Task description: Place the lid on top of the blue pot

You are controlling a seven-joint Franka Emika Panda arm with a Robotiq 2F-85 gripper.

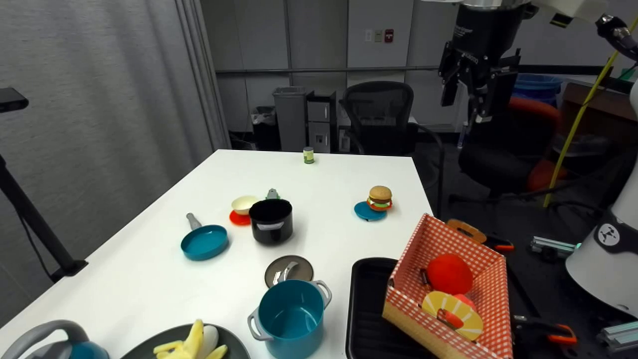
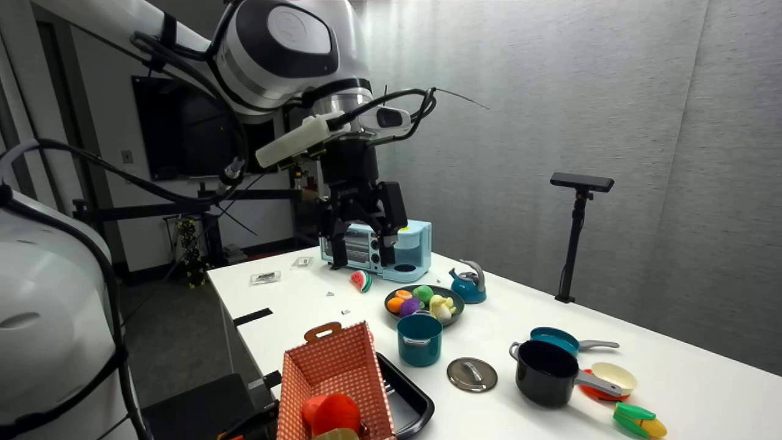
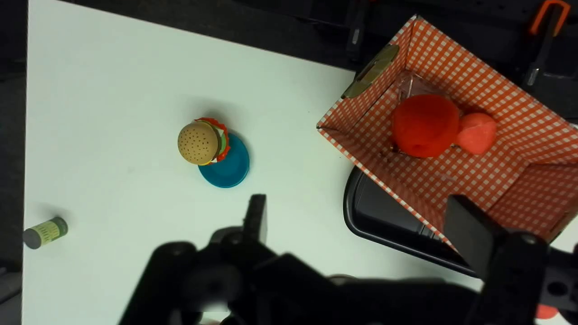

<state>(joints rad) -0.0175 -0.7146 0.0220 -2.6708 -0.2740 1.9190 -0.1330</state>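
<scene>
The lid point(image 1: 302, 270) is a round grey disc with a handle on top. It lies flat on the table between the blue pot point(image 1: 291, 324) and the black pot, apart from both in an exterior view point(image 2: 472, 374). The blue pot stands upright and uncovered; it shows in both exterior views point(image 2: 420, 345). In the wrist view only a sliver of the lid's rim point(image 3: 342, 278) shows, and the blue pot is not visible. My gripper point(image 1: 467, 107) is open and empty, high above the table. Its spread fingers also show in an exterior view point(image 2: 363, 253) and the wrist view point(image 3: 357, 201).
A red checkered basket point(image 2: 308, 382) with red items rests partly on a black tray point(image 2: 421, 400) beside the blue pot. The black pot point(image 1: 271, 227), teal pan point(image 1: 204, 243), burger point(image 1: 380, 198) and plate of toy food point(image 2: 397, 294) stand around on the table.
</scene>
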